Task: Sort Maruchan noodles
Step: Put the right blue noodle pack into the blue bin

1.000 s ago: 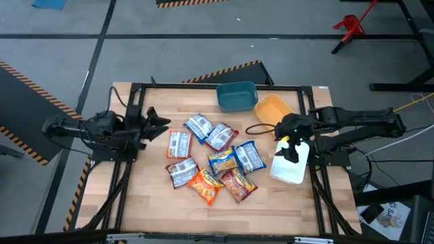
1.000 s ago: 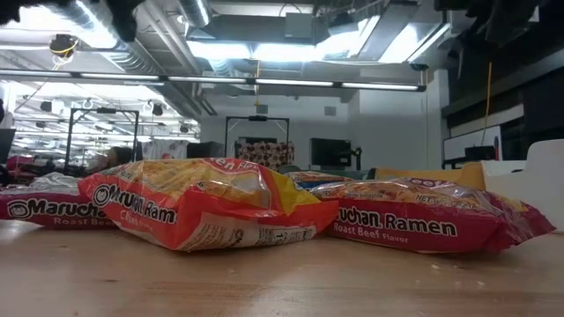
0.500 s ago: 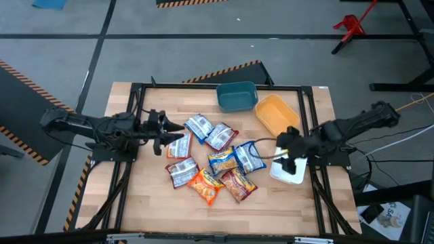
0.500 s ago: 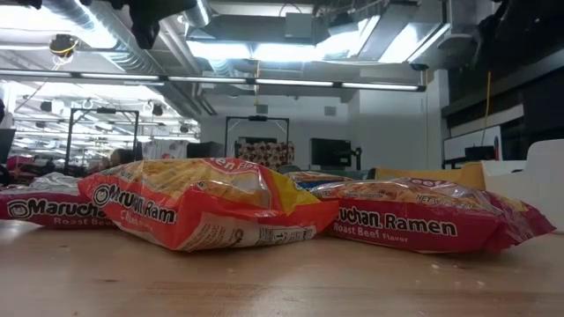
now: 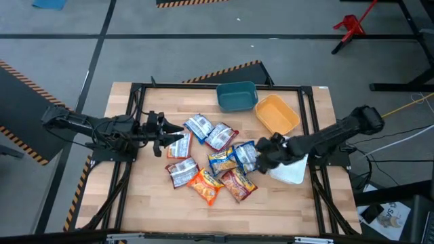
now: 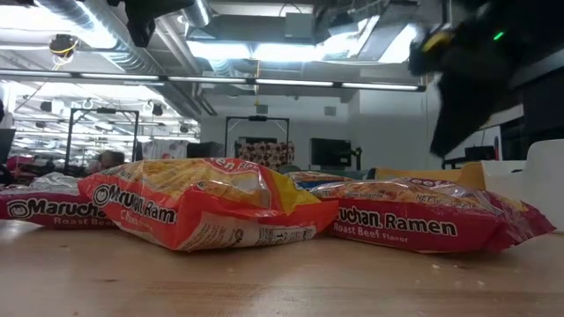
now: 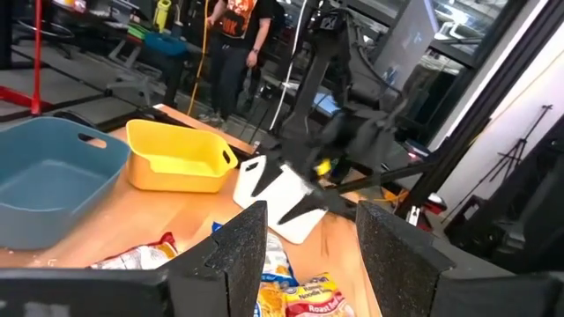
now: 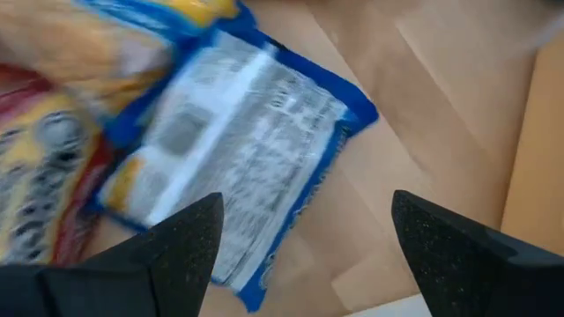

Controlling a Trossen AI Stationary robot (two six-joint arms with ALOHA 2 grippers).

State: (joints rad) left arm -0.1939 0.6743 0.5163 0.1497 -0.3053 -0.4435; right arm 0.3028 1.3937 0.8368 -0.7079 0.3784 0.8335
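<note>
Your right gripper (image 5: pixel 261 157) has its fingers spread wide with nothing between them, and a blue-edged ramen packet (image 8: pixel 242 150) lies right below it. Your left gripper (image 5: pixel 167 135), fingers apart too, hangs just beside the pile of Maruchan noodles (image 5: pixel 213 159).

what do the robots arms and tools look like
Both arms are dark, jointed and slim. The left tool has two flat black fingers with a grainy surface; the right tool has the same wedge-shaped black fingers. A yellow mark shows on the right arm.

Glossy, crinkled plastic ramen packets (image 5: pixel 215 161) lie on the pale, smooth-grained wooden counter (image 5: pixel 285 203); the teal (image 5: pixel 236 96) and yellow (image 5: pixel 277 114) plastic bins look matt.
</note>
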